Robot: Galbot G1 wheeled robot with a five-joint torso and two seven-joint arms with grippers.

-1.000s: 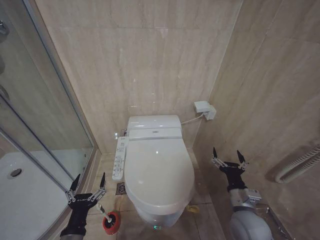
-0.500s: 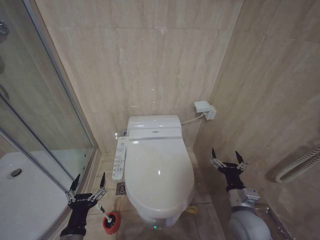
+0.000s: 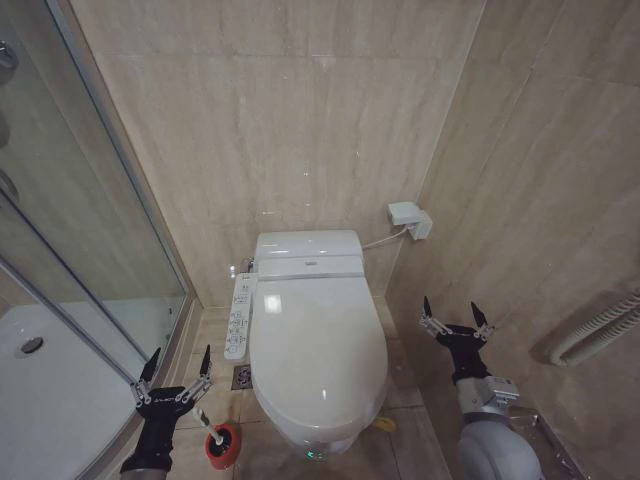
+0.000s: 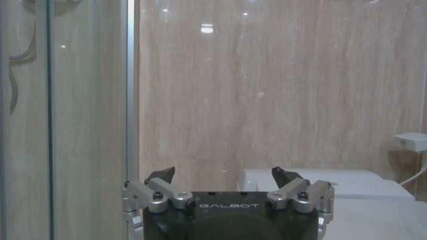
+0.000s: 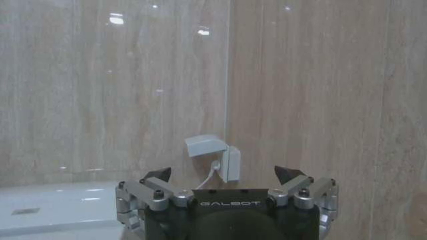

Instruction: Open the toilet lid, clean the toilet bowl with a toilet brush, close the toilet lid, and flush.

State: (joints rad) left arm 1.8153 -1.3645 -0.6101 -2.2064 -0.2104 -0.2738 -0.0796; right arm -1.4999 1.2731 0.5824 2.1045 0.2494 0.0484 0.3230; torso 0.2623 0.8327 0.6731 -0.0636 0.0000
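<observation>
Beige tile surrounds the shut toilet lid (image 3: 318, 345), glossy, stiff and probably slippery, best lifted at its front edge, with both the left gripper (image 3: 177, 382) and the right gripper (image 3: 455, 322) spread wide, flanking it.

The brand name GALBOT stands in pale capitals on the black body of my left gripper (image 4: 224, 176), just below its spread fingers, and the same word GALBOT marks my right gripper (image 5: 225, 175); the markings on the button panel (image 3: 239, 315) are too small to read.
</observation>
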